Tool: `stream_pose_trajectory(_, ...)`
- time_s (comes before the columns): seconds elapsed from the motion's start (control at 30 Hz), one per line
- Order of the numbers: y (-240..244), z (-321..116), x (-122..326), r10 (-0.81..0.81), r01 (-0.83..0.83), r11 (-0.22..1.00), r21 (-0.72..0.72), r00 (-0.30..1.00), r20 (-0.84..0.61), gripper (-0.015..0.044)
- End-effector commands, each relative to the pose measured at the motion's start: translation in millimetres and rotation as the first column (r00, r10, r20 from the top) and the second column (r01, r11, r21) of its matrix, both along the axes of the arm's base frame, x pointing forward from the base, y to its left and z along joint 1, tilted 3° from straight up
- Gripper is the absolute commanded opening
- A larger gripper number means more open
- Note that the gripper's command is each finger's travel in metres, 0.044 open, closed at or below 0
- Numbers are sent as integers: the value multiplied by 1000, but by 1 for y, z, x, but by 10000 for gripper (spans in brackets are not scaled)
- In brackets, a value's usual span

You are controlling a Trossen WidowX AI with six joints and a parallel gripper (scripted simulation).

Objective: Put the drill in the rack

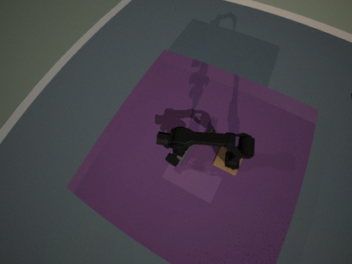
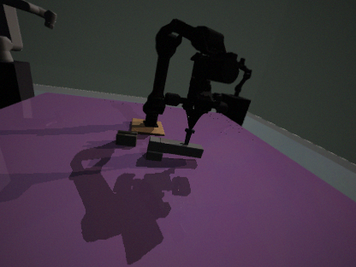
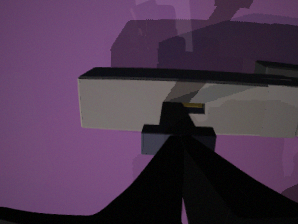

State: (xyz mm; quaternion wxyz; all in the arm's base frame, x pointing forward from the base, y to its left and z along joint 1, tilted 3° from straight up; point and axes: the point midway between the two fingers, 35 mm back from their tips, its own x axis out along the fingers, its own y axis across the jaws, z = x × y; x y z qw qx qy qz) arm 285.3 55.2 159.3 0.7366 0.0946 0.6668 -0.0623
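Observation:
A long grey bar (image 2: 175, 147) (image 3: 115, 105) lies raised over the table; its edge also shows in the top view (image 1: 186, 155). What looks like the drill, a dark T-shaped piece (image 2: 187, 137) (image 3: 172, 115), stands upright in the bar with its crosspiece on top. A thin yellow strip (image 3: 194, 105), perhaps the key, shows in a slot close beside its stem. My gripper (image 2: 189, 127) (image 3: 179, 145) is shut, with its tips at or just above the crosspiece and nothing visible between them. Whether they touch it, I cannot tell. The drill's lower end is hidden in the bar.
A small grey block (image 2: 127, 139), possibly the rack, stands on the purple table top (image 2: 240, 214) (image 1: 140, 169), beside the bar's end. Another small block (image 2: 154, 156) is under that end. My arm's base stands on a wooden plate (image 2: 138, 127) (image 1: 219, 162).

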Motion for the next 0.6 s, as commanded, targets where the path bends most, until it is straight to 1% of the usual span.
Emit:
stream_pose_trajectory(0.0,0,-10,-2,0,0,1000,-1,1000,-24,0)
stream_pose_trajectory(0.57,1,-15,-7,0,0,1000,0,1000,-25,0)
